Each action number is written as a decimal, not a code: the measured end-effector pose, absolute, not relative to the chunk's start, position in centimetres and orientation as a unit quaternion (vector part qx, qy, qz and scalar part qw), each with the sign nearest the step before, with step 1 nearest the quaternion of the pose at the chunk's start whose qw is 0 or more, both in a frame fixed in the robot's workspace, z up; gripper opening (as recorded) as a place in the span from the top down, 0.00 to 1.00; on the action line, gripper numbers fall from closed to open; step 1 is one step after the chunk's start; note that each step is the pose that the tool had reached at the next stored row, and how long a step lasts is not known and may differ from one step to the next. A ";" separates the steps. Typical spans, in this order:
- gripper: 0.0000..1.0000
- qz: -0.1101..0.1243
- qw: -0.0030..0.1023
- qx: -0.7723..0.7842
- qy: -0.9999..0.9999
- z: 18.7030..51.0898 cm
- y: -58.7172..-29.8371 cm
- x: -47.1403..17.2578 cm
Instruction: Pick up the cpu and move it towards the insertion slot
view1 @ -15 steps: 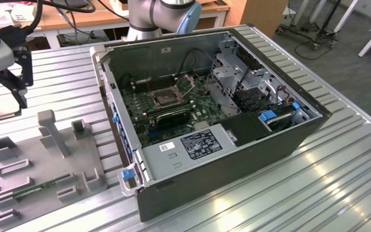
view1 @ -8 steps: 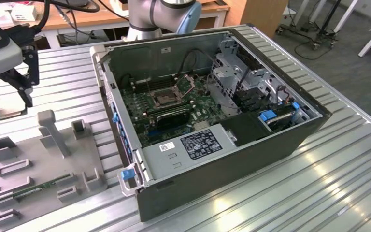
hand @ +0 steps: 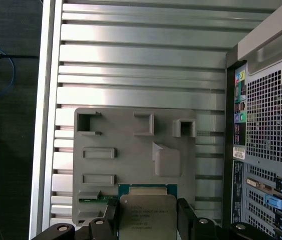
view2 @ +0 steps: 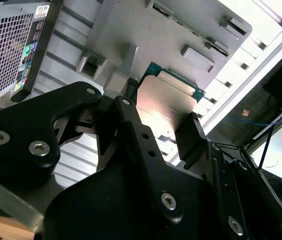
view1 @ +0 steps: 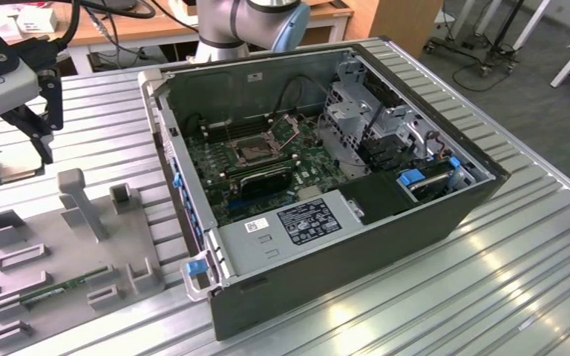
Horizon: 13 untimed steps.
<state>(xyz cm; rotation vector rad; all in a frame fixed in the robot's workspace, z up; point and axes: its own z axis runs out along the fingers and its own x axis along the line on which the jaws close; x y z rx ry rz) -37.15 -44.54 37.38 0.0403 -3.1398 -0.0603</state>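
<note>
- One end effector grips the one cpu by two opposite edges, its fingers parted just the chip's width, holding it in the air near the grey holder at the exterior view's left.
- One slot sits inside the open-topped case, well apart from the cpu, with the case's side wall between them.
- One memory stick lies in the holder.
- The slatted table is bare at the exterior view's right.

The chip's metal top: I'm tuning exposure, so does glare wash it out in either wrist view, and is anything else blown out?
In the second wrist view a glare patch washes out the middle of the chip, and the table behind it blows out white; in the first wrist view the chip is evenly lit; in the exterior view light streaks glint off the table.
</note>
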 end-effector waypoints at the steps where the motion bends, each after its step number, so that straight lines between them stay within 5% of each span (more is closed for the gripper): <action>1: 0.45 -0.019 0.000 0.013 -1.000 37.4 -44.5 -37.1; 13: 0.45 -0.019 0.001 0.013 -1.000 37.4 -44.5 -36.5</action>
